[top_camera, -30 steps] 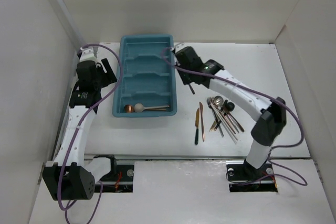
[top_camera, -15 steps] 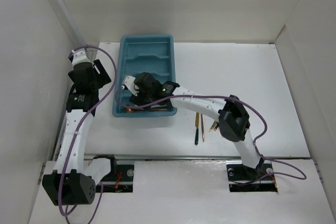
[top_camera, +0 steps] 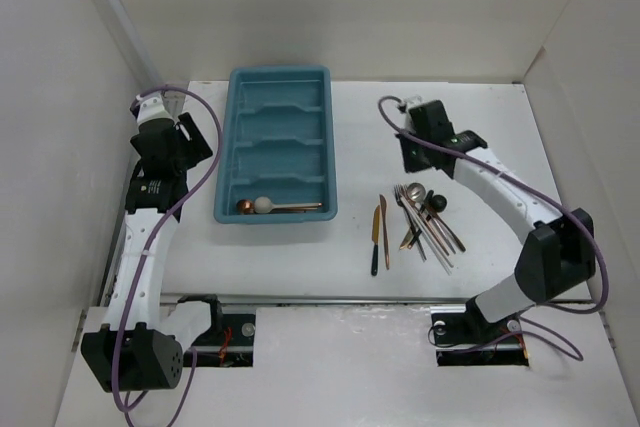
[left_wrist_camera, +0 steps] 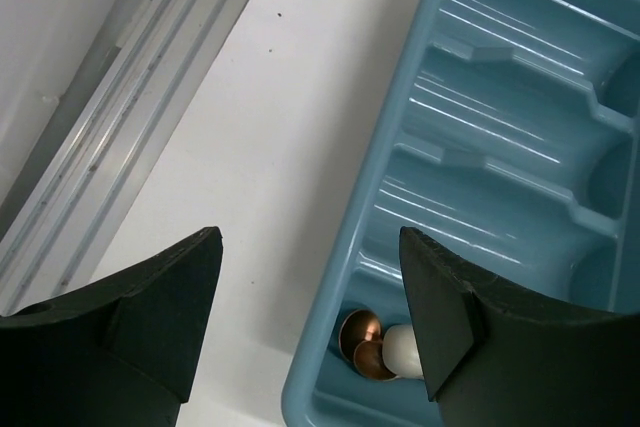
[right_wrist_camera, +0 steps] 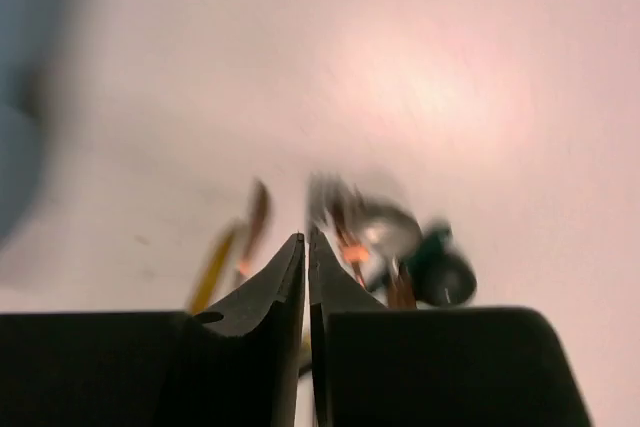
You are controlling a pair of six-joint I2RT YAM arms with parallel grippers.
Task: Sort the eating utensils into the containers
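The teal tray (top_camera: 278, 97) lies at the back left; it also shows in the left wrist view (left_wrist_camera: 520, 117). Its nearest compartment holds a copper spoon (top_camera: 244, 207) and a white spoon (top_camera: 264, 204); the left wrist view shows two copper bowls (left_wrist_camera: 362, 342) beside the white one (left_wrist_camera: 402, 349). A pile of forks, spoons and sticks (top_camera: 428, 217) and two knives (top_camera: 379, 232) lie on the table to the right. My left gripper (top_camera: 198, 137) (left_wrist_camera: 310, 247) is open and empty beside the tray's left rim. My right gripper (top_camera: 412, 155) (right_wrist_camera: 307, 239) is shut and empty, above and behind the pile (right_wrist_camera: 390, 237), which is blurred.
White walls close in the table at the left, back and right. A metal rail (left_wrist_camera: 130, 117) runs along the left wall. The table's front edge and the arm bases (top_camera: 480, 332) are near the bottom.
My right arm has swung out of the tray's nearest compartment, back right over the table behind the utensil pile. The left arm has held still since half a second ago.
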